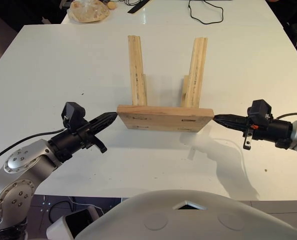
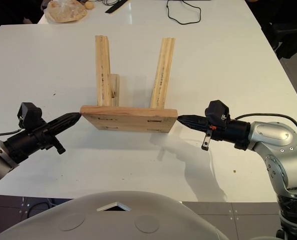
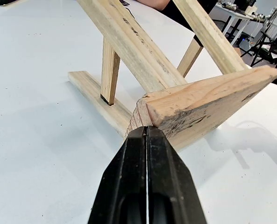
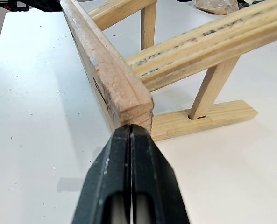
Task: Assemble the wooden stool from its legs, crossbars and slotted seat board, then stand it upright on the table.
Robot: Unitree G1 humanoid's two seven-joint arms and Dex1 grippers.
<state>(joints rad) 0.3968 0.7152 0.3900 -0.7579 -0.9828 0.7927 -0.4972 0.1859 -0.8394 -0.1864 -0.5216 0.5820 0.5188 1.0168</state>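
Observation:
The assembled wooden stool lies on its side on the white table, its slotted seat board [image 1: 164, 119] on edge and facing me, its legs [image 1: 136, 70] pointing away. A short crossbar [image 3: 109, 70] joins the upper leg to the lower leg [image 3: 98, 95], which lies flat on the table. My left gripper [image 1: 110, 118] is shut, its tip against the board's left end [image 3: 208, 100]. My right gripper [image 1: 219, 119] is shut too, with its tip touching the board's right end [image 4: 105, 74]. Neither gripper holds anything between its fingers.
A clear bag [image 1: 89, 11] with something tan inside and a black cable [image 1: 206, 12] lie at the far edge of the table. The white table [image 1: 48, 70] is bare on both sides of the stool and in front of it.

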